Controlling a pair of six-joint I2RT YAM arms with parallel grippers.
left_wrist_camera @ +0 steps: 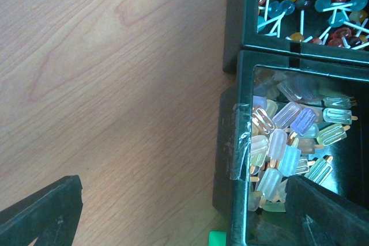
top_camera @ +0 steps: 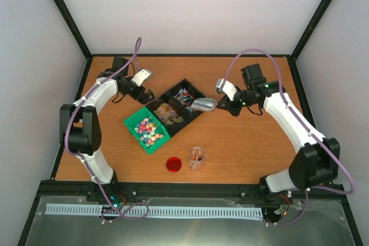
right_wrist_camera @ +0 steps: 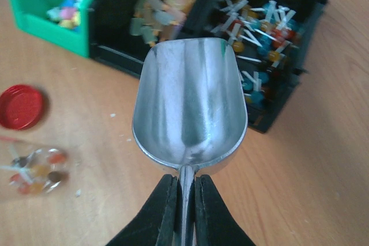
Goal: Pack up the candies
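The candies (top_camera: pixel 149 131), small pastel lumps, fill a green bin (top_camera: pixel 130 124); they also show in the right wrist view (right_wrist_camera: pixel 68 11). My right gripper (top_camera: pixel 222 105) is shut on the handle of an empty metal scoop (top_camera: pixel 204 104), held above the table beside the black bins; in the right wrist view the gripper (right_wrist_camera: pixel 184 200) pinches the handle and the scoop bowl (right_wrist_camera: pixel 190 108) is bare. My left gripper (top_camera: pixel 144 93) is open at the black bins' far left side. In the left wrist view the gripper (left_wrist_camera: pixel 184 223) straddles the bin wall and its fingers (left_wrist_camera: pixel 40 214) are wide apart.
Two black bins hold popsicle-shaped sweets (top_camera: pixel 172 113) and lollipops (top_camera: pixel 184 95). A clear cup (top_camera: pixel 196 158) with a few sweets stands near the front, a red lid (top_camera: pixel 173 165) beside it. Both show in the right wrist view: cup (right_wrist_camera: pixel 34 171), lid (right_wrist_camera: pixel 20 106).
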